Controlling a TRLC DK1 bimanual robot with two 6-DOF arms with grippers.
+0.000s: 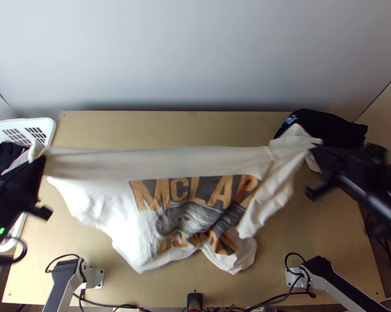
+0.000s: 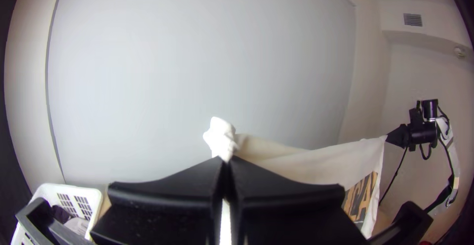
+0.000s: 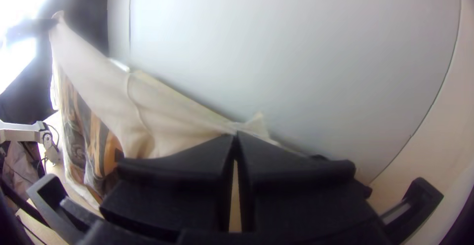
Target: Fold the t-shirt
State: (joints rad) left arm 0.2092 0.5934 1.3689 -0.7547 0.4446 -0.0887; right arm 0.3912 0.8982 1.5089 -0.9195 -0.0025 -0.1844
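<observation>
At the far left of the top view, a white basket (image 1: 49, 126) is standing beside the table (image 1: 169, 130), and dark cloth (image 1: 3, 153) is lying inside it. Next, the left gripper (image 1: 40, 157) is clenching one upper corner of the white t-shirt; in its own wrist view the two jaws are meeting at their tips, and a small bunch of fabric is sticking out above them. In the middle, the t-shirt (image 1: 101, 166) is stretching between both grippers over the table; its upper edge is running almost straight, while its lower part is hanging loosely in uneven folds toward the near side, showing a print with orange and dark letters and a grey picture. Further right, the right gripper (image 1: 314, 150) is grasping the other upper part of the shirt, and its jaws are also pressing together at the tips, with a little peak of fabric rising just beyond them. Behind this gripper, near the far right corner of the table, a black garment (image 1: 328, 126) is lying in a heap, with a small blue patch on it.
</observation>
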